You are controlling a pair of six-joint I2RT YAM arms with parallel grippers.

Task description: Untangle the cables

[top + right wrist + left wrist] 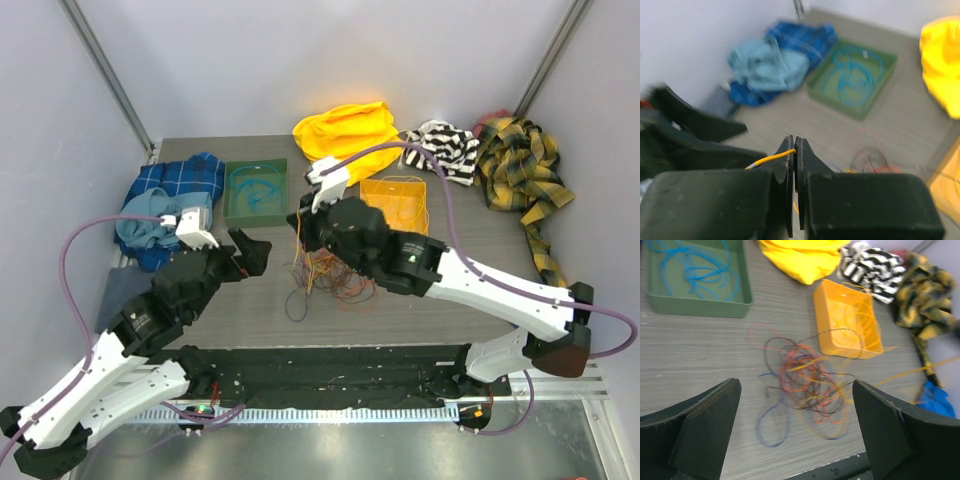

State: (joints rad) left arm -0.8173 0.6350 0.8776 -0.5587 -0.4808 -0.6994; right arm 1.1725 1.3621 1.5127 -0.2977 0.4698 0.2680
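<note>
The right gripper pinches one yellow cable; the left gripper stands wide open beside the tangled cables, to their left.

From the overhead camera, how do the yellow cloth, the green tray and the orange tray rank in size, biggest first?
1. Yellow cloth, clearly the largest.
2. Green tray and orange tray look about alike; the right arm hides a corner of the orange one, so I won't rank them.

Clutter on the desk
Green tray by blue cloths; orange tray by yellow cloth and striped cloth.
</note>
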